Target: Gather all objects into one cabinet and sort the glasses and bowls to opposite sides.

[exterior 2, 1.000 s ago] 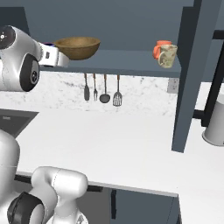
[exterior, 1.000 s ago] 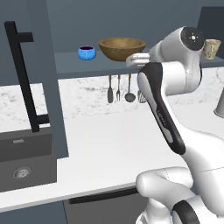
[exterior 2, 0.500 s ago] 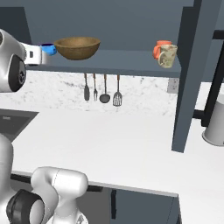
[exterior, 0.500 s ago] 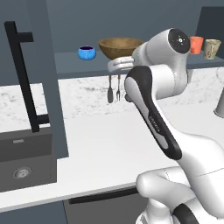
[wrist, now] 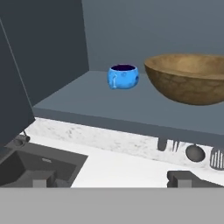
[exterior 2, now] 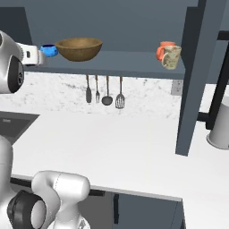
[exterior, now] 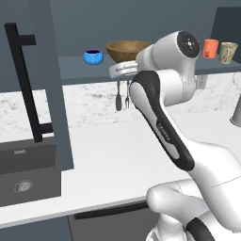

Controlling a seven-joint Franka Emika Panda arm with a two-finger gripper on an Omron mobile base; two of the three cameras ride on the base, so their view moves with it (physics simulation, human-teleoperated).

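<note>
Straight ahead of the gripper [wrist: 111,178], on the cabinet shelf [wrist: 109,103]: small blue bowl [wrist: 123,76], upright, dark inside, well apart from the fingertips [wrist: 186,179]. Just to its right in the hand view: wide wooden bowl [wrist: 190,78], near the blue one but not touching, set back from the shelf's front edge. Fingertips set wide apart, clamped on nothing, level with the shelf front and short of it.

Below the hand: dark sink [wrist: 39,168] let into the white counter [wrist: 131,168]. Under the shelf, ahead and lower right: hanging utensils [wrist: 194,153] against the speckled wall.

From the left base view: same blue bowl [exterior: 93,57] and wooden bowl [exterior: 128,50] side by side on the shelf, with the arm's wrist in front of the wooden bowl's lower rim. Far along the shelf, on the other side of the arm from the hand: orange-red cup [exterior: 210,48] and beige mug [exterior: 228,52], close together. Open cabinet door [exterior: 49,84] with its black bar handle [exterior: 26,82] on the hand's near side.

From the right base view: blue bowl [exterior 2: 49,50] right beside the wrist, wooden bowl [exterior 2: 79,48] next along, then beige mug [exterior 2: 172,57] standing in front of the orange-red cup [exterior 2: 163,48] at the shelf's other end, well apart from the bowls.
</note>
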